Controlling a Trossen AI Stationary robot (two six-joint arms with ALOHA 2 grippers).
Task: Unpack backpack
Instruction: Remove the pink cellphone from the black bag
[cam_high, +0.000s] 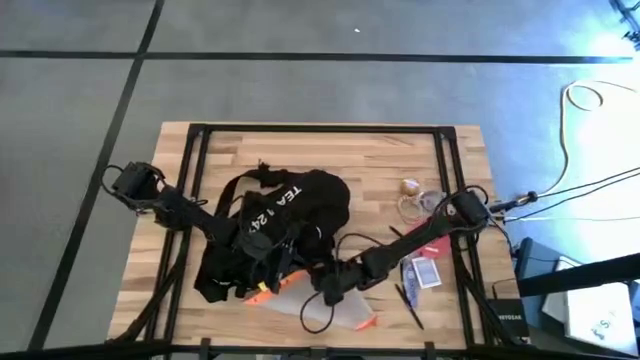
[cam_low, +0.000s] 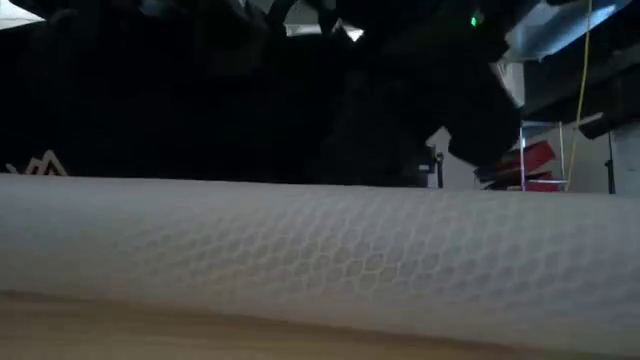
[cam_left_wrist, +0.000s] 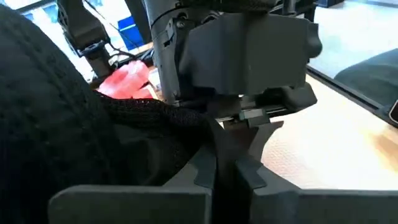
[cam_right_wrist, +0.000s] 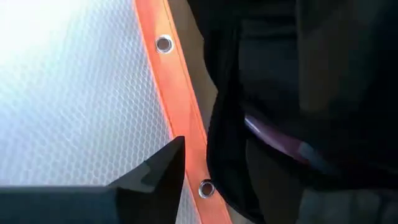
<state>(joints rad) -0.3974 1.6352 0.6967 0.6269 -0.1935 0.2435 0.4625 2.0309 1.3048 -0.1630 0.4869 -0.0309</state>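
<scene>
On the worktop (cam_high: 330, 150), going from the left, the left arm reaches in over the backpack (cam_high: 300, 215). Its end effector (cam_high: 268, 250) sits at the bag's near edge, and in the left wrist view its two fingers (cam_left_wrist: 205, 174) are pressed together on black fabric of the backpack, a woven edge running off between them. That hold looks meant to pin or lift the bag's mouth so that the contents can come out.

The backpack lies flat left of the worktop's centre, its lettered face up. Its long axis runs roughly from the far side toward the near edge, with the opening, as far as I can judge, toward the near side where the pouch emerges.

The pouch (cam_high: 330, 305), translucent with orange trim, lies partly out at the near edge, just beside the bag. The right end effector (cam_high: 330, 285) is over it; the right wrist view shows one finger (cam_right_wrist: 165, 165) above the mesh beside the orange band, but whether it is released or clenched I cannot tell.

Farther right lie small loose items (cam_high: 425, 270), well apart from the bag.
</scene>
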